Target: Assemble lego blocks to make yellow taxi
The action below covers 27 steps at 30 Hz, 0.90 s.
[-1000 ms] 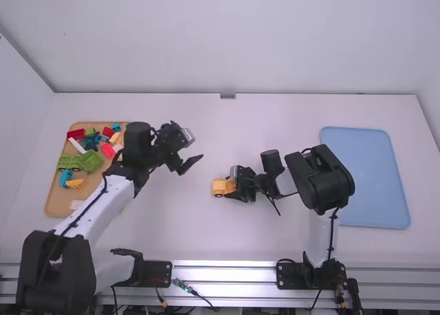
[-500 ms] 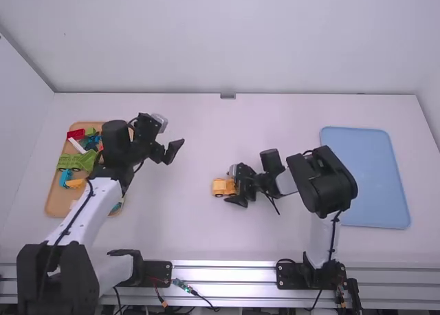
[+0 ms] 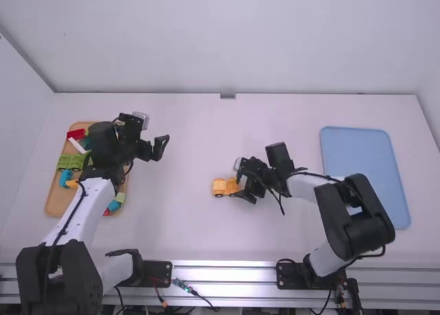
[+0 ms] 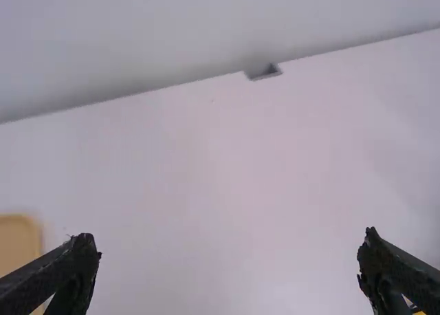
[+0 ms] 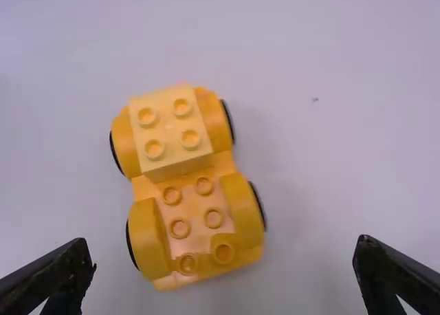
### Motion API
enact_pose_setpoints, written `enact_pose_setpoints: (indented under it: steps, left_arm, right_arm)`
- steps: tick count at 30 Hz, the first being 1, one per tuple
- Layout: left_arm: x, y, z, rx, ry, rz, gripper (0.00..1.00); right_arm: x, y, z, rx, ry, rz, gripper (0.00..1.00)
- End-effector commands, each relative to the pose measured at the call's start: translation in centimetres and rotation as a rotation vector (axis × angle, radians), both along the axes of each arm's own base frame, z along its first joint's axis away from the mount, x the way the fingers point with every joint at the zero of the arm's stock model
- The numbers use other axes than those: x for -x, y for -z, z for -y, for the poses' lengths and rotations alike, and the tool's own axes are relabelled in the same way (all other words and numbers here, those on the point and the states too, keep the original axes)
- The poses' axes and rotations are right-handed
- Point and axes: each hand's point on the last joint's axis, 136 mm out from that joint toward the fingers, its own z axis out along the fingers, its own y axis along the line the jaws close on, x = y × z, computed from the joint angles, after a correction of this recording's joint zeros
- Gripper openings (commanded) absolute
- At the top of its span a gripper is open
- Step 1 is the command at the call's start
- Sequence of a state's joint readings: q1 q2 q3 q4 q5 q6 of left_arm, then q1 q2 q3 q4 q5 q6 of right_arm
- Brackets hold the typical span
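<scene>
Taxi point(image 3: 218, 186) stands on white table point(image 3: 275, 122), wall point(image 3: 227, 40) beyond.

The white-linked, black-jointed left arm point(image 3: 82, 208) angles up the high view, its black two-finger gripper point(image 3: 152, 150) hanging beyond the wrist, fingers spread wide. The matching right arm point(image 3: 306, 186) folds at its bulky elbow and reaches inward, its black two-finger gripper point(image 3: 245, 190) angled downward, fingers well apart.
</scene>
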<state>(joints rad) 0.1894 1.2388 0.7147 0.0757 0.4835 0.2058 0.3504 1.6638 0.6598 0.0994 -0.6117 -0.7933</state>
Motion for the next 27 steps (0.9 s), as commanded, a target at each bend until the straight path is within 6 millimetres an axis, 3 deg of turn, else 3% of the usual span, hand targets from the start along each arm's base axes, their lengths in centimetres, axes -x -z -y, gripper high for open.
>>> enact_pose_setpoints:
  steps: [1, 3, 7, 9, 11, 16, 20, 25, 27]
  left_arm:
    - [-0.9, -0.7, -2.7, -0.015, -0.118, -0.023, 0.99]
    - [-1.2, -0.8, -3.5, -0.012, -0.141, -0.064, 0.99]
    - [-3.4, -1.7, -7.4, 0.009, -0.276, -0.203, 0.99]
    - [-4.2, -1.8, -8.4, 0.0, -0.302, -0.238, 0.99]
    - [-6.0, -1.8, -10.3, -0.045, -0.31, -0.301, 0.99]
    - [-8.3, -1.5, -12.8, -0.115, -0.248, -0.421, 0.99]
    - [-9.8, -0.3, -15.4, -0.204, -0.18, -0.505, 0.99]
    - [-9.8, 1.6, -18.1, -0.272, -0.191, -0.584, 0.99]
    - [-9.6, 2.7, -19.6, -0.309, -0.218, -0.614, 0.93]
  right_arm:
    - [-1.1, -2.0, 0.8, 0.023, 0.084, 0.051, 0.99]
    - [-1.4, -3.2, 1.0, 0.018, 0.12, 0.067, 0.99]
    - [-1.2, -6.0, 1.2, 0.011, 0.156, 0.117, 0.99]
    - [-1.0, -6.7, 1.3, 0.013, 0.158, 0.131, 0.99]
    - [-0.9, -7.6, 1.8, 0.029, 0.176, 0.158, 0.99]
    - [-1.1, -9.3, 2.7, 0.048, 0.216, 0.214, 0.99]
    - [-0.7, -10.6, 2.3, 0.027, 0.204, 0.249, 0.99]
    - [-0.7, -10.8, 2.3, 0.024, 0.205, 0.255, 0.99]
    - [-0.6, -10.7, 2.3, 0.027, 0.203, 0.25, 0.99]
